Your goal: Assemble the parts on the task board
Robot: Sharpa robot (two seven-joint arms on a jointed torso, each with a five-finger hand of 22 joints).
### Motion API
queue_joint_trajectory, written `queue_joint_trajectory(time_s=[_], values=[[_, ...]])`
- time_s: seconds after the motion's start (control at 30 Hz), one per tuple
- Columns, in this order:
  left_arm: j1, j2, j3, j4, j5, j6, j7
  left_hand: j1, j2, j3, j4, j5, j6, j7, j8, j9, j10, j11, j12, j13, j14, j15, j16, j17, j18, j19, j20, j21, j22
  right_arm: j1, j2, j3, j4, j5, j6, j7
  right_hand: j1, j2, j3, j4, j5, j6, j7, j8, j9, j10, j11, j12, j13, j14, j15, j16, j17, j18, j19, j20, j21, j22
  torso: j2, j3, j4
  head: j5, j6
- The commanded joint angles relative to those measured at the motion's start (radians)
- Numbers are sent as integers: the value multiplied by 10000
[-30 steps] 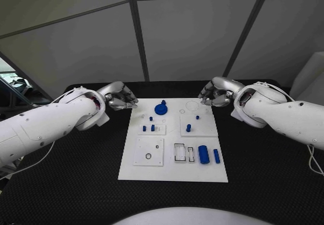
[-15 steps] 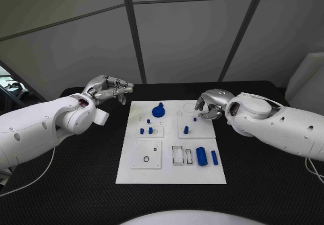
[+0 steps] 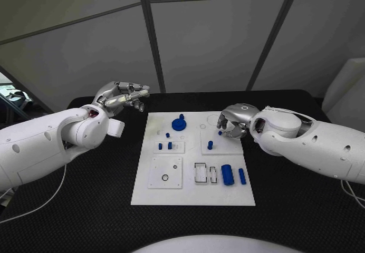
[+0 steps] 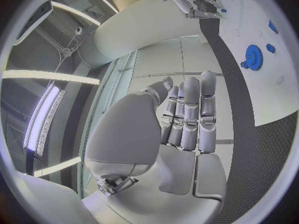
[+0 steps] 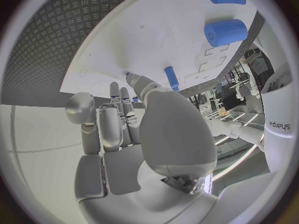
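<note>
left hand (image 3: 122,96): fingers loosely curled, holding nothing | right hand (image 3: 234,120): fingers curled over task board (image 3: 152,195), grip unclear

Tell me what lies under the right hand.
The right hand hovers over the task board's far right corner. A small blue peg shows at its near edge; the board directly beneath the hand is covered, so anything else there cannot be seen.

Your left hand (image 4: 187,119) is raised off the black table (image 4: 239,109), fingers straight, side by side, holding nothing. Beyond it you see the white task board (image 4: 274,84) with a blue gear (image 4: 253,57) and small blue pegs (image 4: 270,48). The right hand (image 4: 196,4) hovers over the board's other side.
</note>
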Motion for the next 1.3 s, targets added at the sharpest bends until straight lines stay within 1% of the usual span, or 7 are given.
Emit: queue_joint_trajectory(time_s=[0.03,0.33,0.67,0.8,0.93,1.07,1.3], values=[[12,23,1,41,380,199,305,-70,83,-13,-32,35,75,26,67,15,28,28,64,15,-50,-51,-54,-25,-106,-41,-26,-52,-19,1,24,-1,45,-153,435,91,115,-14,99,1,-46,95,-40,-34,12,107,-3,-75,-37,574,41,40,14,-110,103,-33,105,107,2,3,-7,20,-24],[9,37,-6,89,398,229,308,-84,85,-16,-28,35,72,27,68,14,11,30,77,18,-57,-50,-64,-40,-107,-45,-26,-64,-28,-53,150,-10,-49,-148,572,121,124,-6,180,-26,-42,144,-32,-50,16,166,-1,-106,-87,574,32,79,38,-138,163,-49,219,255,-6,0,2,21,-57],[9,45,-8,130,400,262,247,-70,73,-15,-65,38,42,36,60,6,-54,37,121,26,-90,-47,-103,-94,-110,-64,-29,-109,-59,-191,325,-17,-228,-174,658,159,255,199,509,-205,-77,503,-86,-2,73,571,-77,-120,-206,614,-17,295,198,-273,494,-95,779,1002,-10,2,-5,64,-88],[9,38,-8,137,400,271,232,-67,64,-17,-79,37,23,45,52,2,-74,43,139,29,-100,-45,-114,-113,-111,-70,-28,-124,-69,-215,342,-18,-250,-257,533,149,436,431,743,-394,-484,775,-144,84,125,830,-152,-102,-224,618,-95,370,234,-324,620,-136,1016,1307,-10,7,-10,62,-103],[9,37,-9,135,400,277,215,-67,64,-17,-79,37,23,45,52,2,-74,43,139,29,-100,-45,-114,-113,-111,-70,-28,-124,-69,-226,342,-18,-245,-355,330,138,580,584,961,-591,-584,958,-171,134,159,1024,-198,-105,-222,613,-145,416,252,-354,684,-162,1166,1494,-15,5,-6,55,-112],[9,36,-9,136,400,273,172,1,52,2,-157,40,-34,67,30,-11,-133,58,191,38,-115,-39,-134,-162,-111,-75,-31,-155,-93,-231,344,-18,-211,-423,160,149,631,574,1162,-799,-523,1018,-163,117,164,1136,-203,-145,-222,600,-159,433,230,-379,725,-180,1299,1657,-13,7,-7,54,-119],[8,39,-9,102,400,276,145,48,41,12,-213,39,-59,80,22,-15,-162,67,224,44,-116,-36,-138,-187,-111,-69,-34,-164,-100,-236,321,-16,-67,-445,-215,258,539,516,1286,-916,-480,1064,-157,92,165,1200,-206,-207,-228,591,-173,458,221,-414,794,-165,1451,1855,-20,8,-13,38,-126]])
